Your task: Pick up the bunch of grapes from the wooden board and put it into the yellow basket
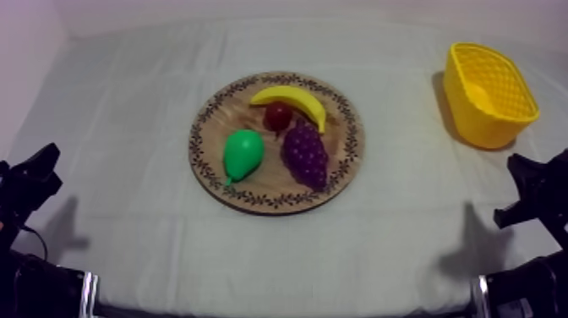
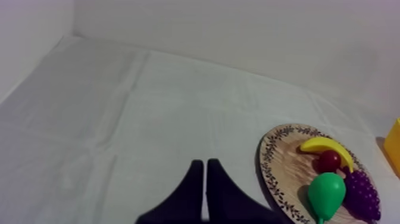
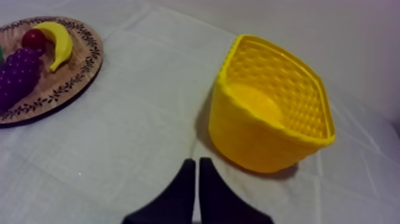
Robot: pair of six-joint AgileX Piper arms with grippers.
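- Lying on the round wooden board with a patterned rim (image 1: 279, 201), the purple bunch of grapes (image 1: 304, 153) sits between the green pear (image 1: 243, 152) and the board's right edge.
- Left gripper (image 2: 204, 162) and right gripper (image 3: 197, 159) are both well apart from it, fingers pressed together on nothing.
- The yellow woven-look basket (image 3: 256, 143) stands near the right gripper.

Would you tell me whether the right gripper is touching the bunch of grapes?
Apart. The right wrist view shows the right gripper over bare cloth, the bunch of grapes far off.
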